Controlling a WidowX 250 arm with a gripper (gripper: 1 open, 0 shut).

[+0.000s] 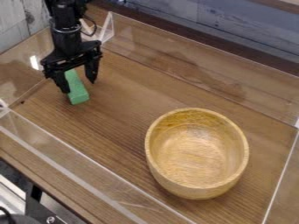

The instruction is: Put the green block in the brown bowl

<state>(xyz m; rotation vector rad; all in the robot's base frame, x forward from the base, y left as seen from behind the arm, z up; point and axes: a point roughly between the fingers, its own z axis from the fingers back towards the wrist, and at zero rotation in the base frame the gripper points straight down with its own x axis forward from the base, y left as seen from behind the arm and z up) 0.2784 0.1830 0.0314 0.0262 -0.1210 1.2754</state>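
Tool (77, 73) spread open around green block (76, 90); brown bowl (197, 152) well apart, bare wood between.

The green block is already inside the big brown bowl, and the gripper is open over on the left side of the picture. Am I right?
Not quite: the green block isn't in the brown bowl. The camera view shows it on the wooden table, right by the open gripper on the picture's left side.
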